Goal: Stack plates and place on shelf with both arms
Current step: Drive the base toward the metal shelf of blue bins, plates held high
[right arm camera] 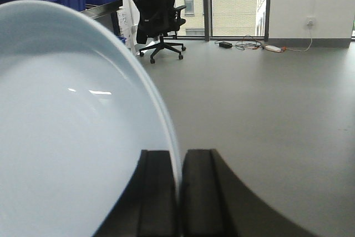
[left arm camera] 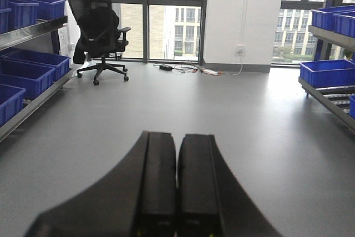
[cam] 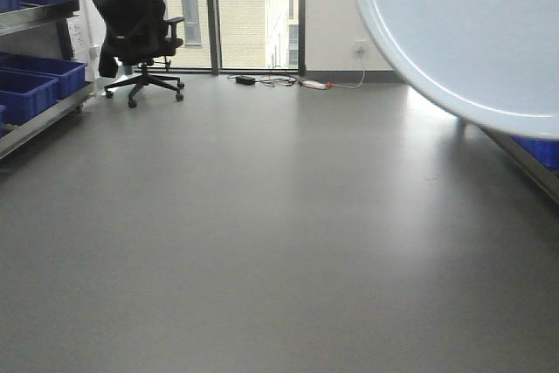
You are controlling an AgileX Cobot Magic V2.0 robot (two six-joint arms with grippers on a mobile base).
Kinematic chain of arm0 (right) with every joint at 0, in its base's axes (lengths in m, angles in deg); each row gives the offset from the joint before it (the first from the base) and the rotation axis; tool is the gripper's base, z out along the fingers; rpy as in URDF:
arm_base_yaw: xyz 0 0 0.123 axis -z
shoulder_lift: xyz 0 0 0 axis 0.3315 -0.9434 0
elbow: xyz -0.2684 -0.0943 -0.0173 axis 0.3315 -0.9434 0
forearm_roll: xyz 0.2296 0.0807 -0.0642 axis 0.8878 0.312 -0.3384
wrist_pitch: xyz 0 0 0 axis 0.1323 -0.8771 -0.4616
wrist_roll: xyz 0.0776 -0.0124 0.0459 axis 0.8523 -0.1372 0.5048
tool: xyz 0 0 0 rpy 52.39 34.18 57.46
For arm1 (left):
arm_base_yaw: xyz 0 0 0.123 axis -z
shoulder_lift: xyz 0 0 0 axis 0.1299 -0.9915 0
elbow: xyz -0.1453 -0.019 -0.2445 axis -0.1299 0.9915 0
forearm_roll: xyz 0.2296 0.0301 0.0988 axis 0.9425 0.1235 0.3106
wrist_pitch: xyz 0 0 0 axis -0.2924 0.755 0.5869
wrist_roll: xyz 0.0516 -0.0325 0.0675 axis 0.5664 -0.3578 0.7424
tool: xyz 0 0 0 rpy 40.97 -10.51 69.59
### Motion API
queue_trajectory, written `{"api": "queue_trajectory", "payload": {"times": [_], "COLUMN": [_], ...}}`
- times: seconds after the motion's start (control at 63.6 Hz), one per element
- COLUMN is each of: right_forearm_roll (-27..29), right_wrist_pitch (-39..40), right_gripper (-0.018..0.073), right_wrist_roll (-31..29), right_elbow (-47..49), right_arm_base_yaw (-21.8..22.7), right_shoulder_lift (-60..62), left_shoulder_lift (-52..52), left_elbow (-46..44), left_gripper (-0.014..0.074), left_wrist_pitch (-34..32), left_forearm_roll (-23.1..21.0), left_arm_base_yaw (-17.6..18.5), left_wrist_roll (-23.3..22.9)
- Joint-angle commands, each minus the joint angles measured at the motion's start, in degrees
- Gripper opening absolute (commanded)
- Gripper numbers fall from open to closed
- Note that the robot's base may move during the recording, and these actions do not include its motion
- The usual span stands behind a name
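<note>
A pale bluish-white plate (right arm camera: 72, 137) fills the left half of the right wrist view, standing on edge. My right gripper (right arm camera: 180, 156) is shut on its rim, one finger on each face. The front view shows the same plate (cam: 472, 32) hanging high at the upper right above the floor, and neither gripper appears there. My left gripper (left arm camera: 177, 140) is shut with nothing between its fingers, pointing out over bare floor. The shelf (left arm camera: 33, 104) with blue crates runs along the left wall, and another shelf (left arm camera: 327, 95) runs along the right.
A black office chair (cam: 140, 32) stands at the back left by the windows. Cables and a power strip (cam: 279, 81) lie on the floor under the window. Blue crates (cam: 31, 89) sit on the left shelf rail (cam: 44, 115). Grey floor stretches between the two racks.
</note>
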Motion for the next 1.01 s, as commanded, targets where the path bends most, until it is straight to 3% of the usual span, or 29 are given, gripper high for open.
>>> {"api": "queue_trajectory", "payload": {"times": [0.0,0.99], "right_forearm_roll": [-0.1,-0.1], "right_wrist_pitch": [6.0,6.0], "right_gripper": [0.0049,0.0049], "right_wrist_roll": [-0.2,-0.2], "right_elbow": [2.0,2.0], "right_arm_base_yaw": [0.3,0.3], "right_shoulder_lift": [0.0,0.0], "left_shoulder_lift": [-0.3,-0.3], "left_elbow": [-2.0,-2.0], "left_gripper": [0.008,0.008], "left_wrist_pitch": [-5.0,-5.0], "left_forearm_roll": [-0.5,-0.5], "left_arm_base_yaw": [0.3,0.3], "left_wrist_roll": [-0.3,-0.3]}}
